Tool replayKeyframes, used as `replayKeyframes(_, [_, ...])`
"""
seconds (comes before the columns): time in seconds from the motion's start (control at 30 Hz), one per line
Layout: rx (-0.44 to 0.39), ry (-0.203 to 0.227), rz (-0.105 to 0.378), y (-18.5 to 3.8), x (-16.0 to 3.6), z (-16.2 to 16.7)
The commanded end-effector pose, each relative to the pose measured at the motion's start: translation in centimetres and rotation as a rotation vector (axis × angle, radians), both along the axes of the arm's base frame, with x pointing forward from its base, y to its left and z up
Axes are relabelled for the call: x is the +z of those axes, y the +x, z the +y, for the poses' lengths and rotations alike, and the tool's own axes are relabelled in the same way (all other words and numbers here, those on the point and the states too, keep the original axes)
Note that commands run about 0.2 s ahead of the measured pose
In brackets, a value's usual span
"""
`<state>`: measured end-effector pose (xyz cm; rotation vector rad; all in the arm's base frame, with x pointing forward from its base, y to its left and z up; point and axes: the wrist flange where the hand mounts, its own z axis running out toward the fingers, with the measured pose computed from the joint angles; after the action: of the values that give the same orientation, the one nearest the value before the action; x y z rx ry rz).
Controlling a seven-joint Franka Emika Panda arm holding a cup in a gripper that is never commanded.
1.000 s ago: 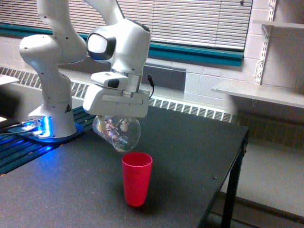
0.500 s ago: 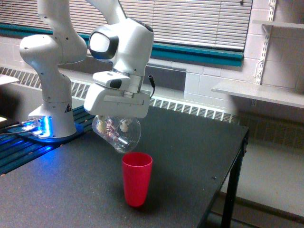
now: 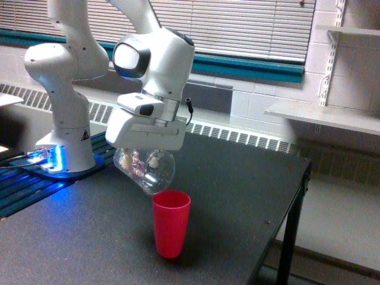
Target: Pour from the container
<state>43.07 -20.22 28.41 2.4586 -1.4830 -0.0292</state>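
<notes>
The container (image 3: 145,169) is a clear see-through mug with small pale bits inside. It hangs tilted under the white hand, its rim pointing down toward the exterior view's right. My gripper (image 3: 144,155) is shut on the container; its fingers are mostly hidden behind the hand's body and the mug. Directly below the mug's lower edge stands a red cup (image 3: 171,222), upright on the dark table (image 3: 237,190). The mug's rim sits just above the cup's left rim, nearly touching it.
The arm's white base (image 3: 62,127) stands at the table's back left, with blue lights beside it. The table's right edge (image 3: 297,202) drops off to the floor. White shelves (image 3: 332,116) hang on the wall at the right.
The hand has tipped a little further, and the mug has shifted slightly lower and toward the red cup. The red cup has not moved.
</notes>
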Motion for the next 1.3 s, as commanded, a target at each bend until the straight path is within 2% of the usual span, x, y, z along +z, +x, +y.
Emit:
replayKeyframes(0.03, [0.035, -0.005, 0.012, 0.7, 0.2, 0.0])
replayKeyframes(0.33, [0.052, -0.014, 0.018, 1.3, 0.1, -0.1])
replayKeyframes(0.53, [0.067, -0.008, 0.026, 1.5, 0.6, -0.1])
replayKeyframes(0.77, [0.08, -0.02, 0.033, 1.7, 1.3, -0.6])
replayKeyframes(1.07, [0.099, -0.028, 0.058, 1.8, 2.4, -1.2])
replayKeyframes(1.23, [0.122, -0.03, 0.08, 1.5, 2.2, -1.3])
replayKeyframes(1.27, [0.133, -0.027, 0.082, 1.9, 5.0, -3.1])
replayKeyframes(1.3, [0.147, -0.024, 0.07, 2.3, 5.9, -3.4])
